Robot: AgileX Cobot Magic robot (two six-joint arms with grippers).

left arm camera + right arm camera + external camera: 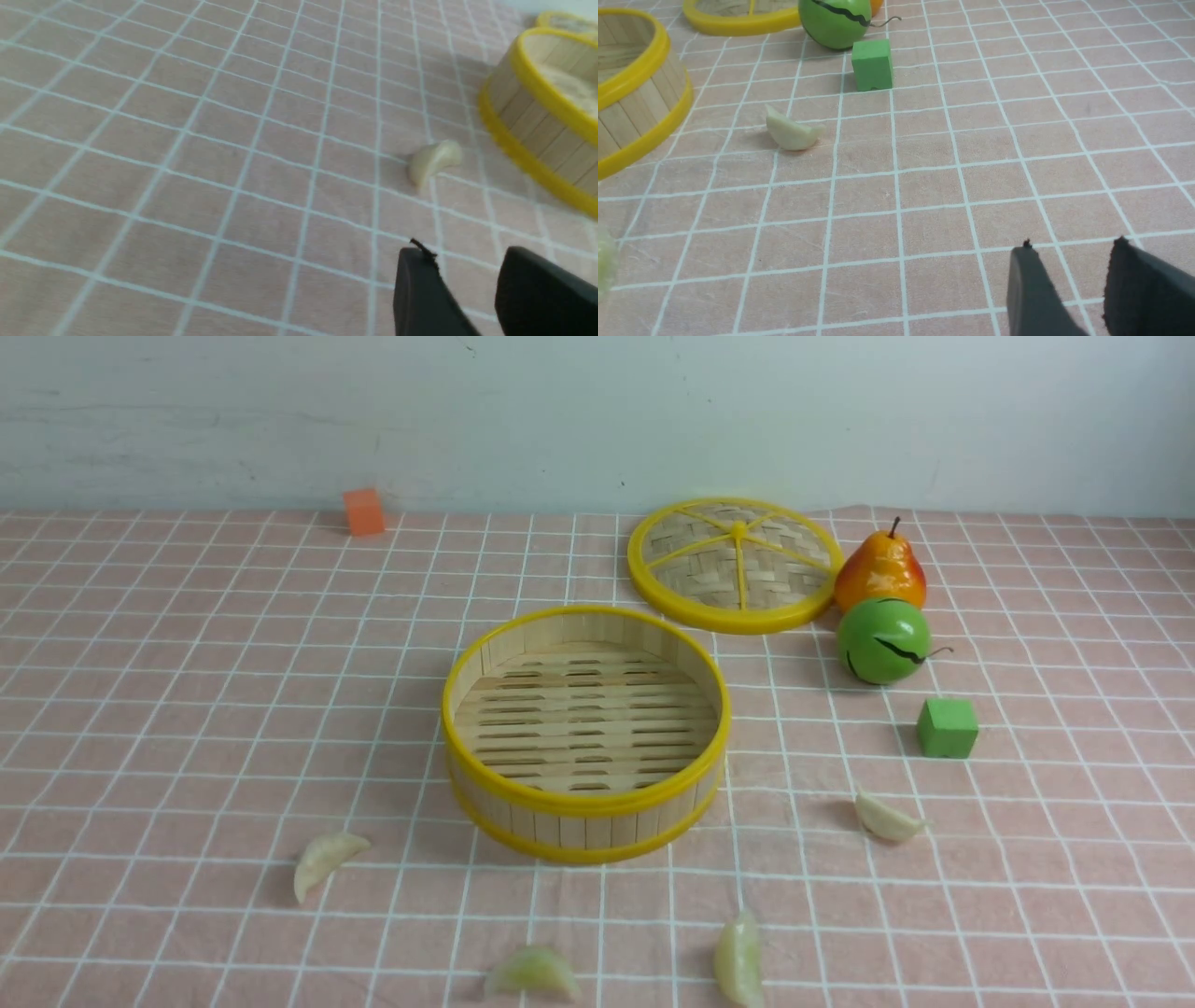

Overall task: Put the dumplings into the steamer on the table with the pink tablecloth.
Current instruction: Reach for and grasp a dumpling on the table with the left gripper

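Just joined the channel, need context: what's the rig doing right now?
Nothing is being handled. The left gripper and right gripper both have their jaws apart, with nothing between them. The steamer is open and empty, its lid lying behind it. All four dumplings are out on the pink tablecloth: one to the left, two nearest the robot, one to the right. So no dumpling is in the steamer yet.
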